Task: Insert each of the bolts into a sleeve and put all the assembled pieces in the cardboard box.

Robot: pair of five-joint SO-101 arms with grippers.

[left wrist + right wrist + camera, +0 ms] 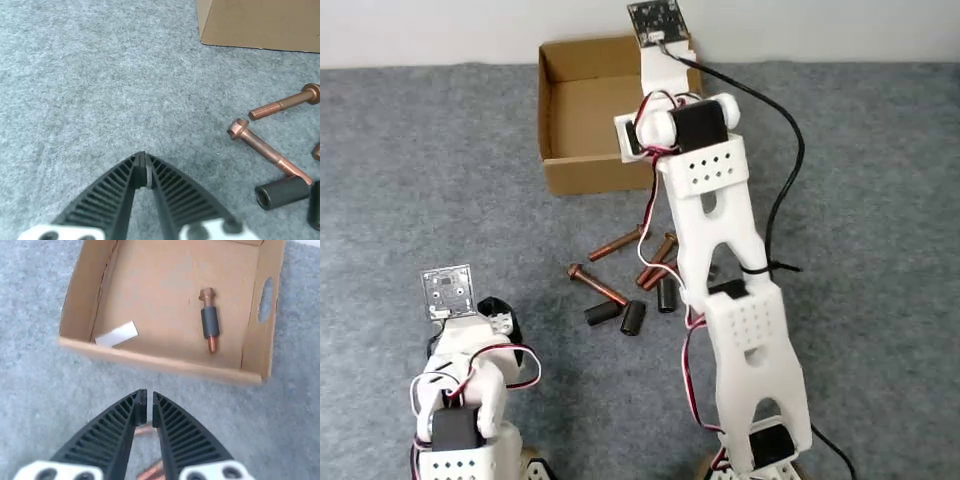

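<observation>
The right claw [147,400] hangs just short of the cardboard box [150,362], closed to a hairline slit and holding nothing. The left claw [143,162] is pressed fully together, also empty, low over the gray counter [75,75].

With one assembled piece [209,320] in the box, the step in hand looks like fetching another loose bolt. The long bolt [598,285] lies a little apart from the tangle, so it seems the easiest pick. The claw should open wide and close across the bolt's shank, since the nearby sleeve [603,313] may roll if nudged.

In the high view, an arm hides much of the box floor. The right wrist view shows that floor, with the assembled piece and a white slip [116,334]. The left wrist view shows the sleeve's open bore.
</observation>
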